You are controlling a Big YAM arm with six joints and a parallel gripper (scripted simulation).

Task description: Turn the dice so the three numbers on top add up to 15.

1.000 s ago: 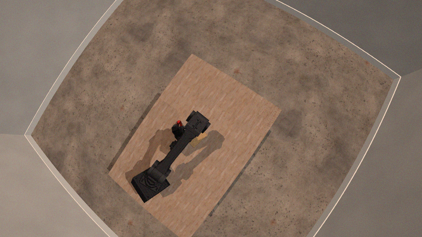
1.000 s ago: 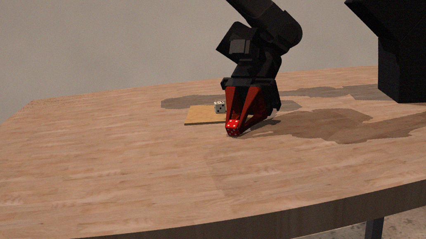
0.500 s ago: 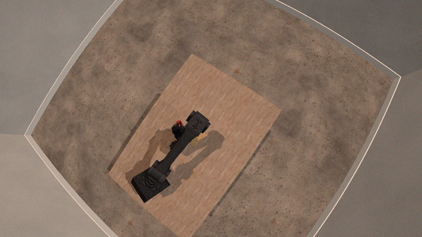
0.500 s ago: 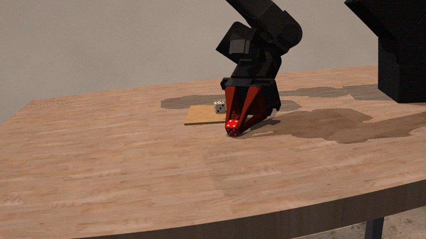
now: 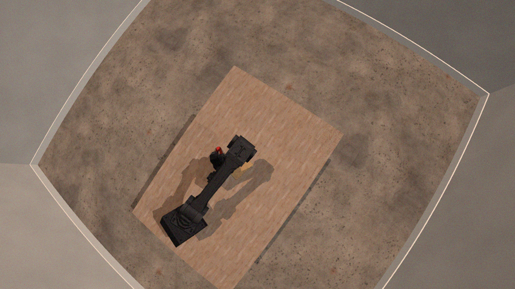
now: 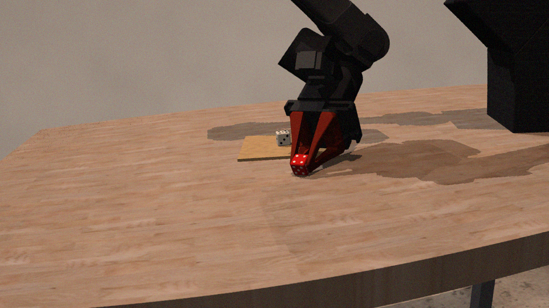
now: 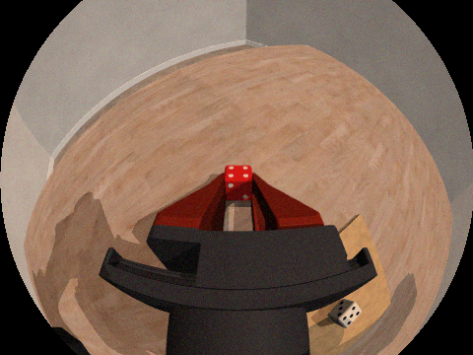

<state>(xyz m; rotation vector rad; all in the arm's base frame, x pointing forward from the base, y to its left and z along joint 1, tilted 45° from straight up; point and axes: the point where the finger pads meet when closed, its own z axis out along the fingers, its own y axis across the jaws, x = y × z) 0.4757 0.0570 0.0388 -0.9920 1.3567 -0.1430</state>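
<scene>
My gripper [image 6: 301, 164] [image 7: 237, 179] is shut on the red die [image 5: 217, 148] [image 6: 299, 158] [image 7: 238, 174], at table height, off the mat and in front of it in the exterior view. Any gap under it is too small to tell. Four white pips show on its upward face; the wrist view also shows a face with two. The tan mat [image 6: 256, 148] [image 7: 373, 283] [image 5: 247, 167] lies flat, partly hidden by the gripper and arm. A white die [image 6: 283, 138] [image 7: 346, 313] stands on it, with three pips on its front face in the exterior view. The third die is not visible.
The wooden table [image 5: 264, 112] [image 6: 134, 230] carries the black arm base [image 5: 182, 227] [image 6: 527, 69], right of the gripper in the exterior view. The forearm crosses over the mat in the top view. Arm shadows fall across the table and part of the mat.
</scene>
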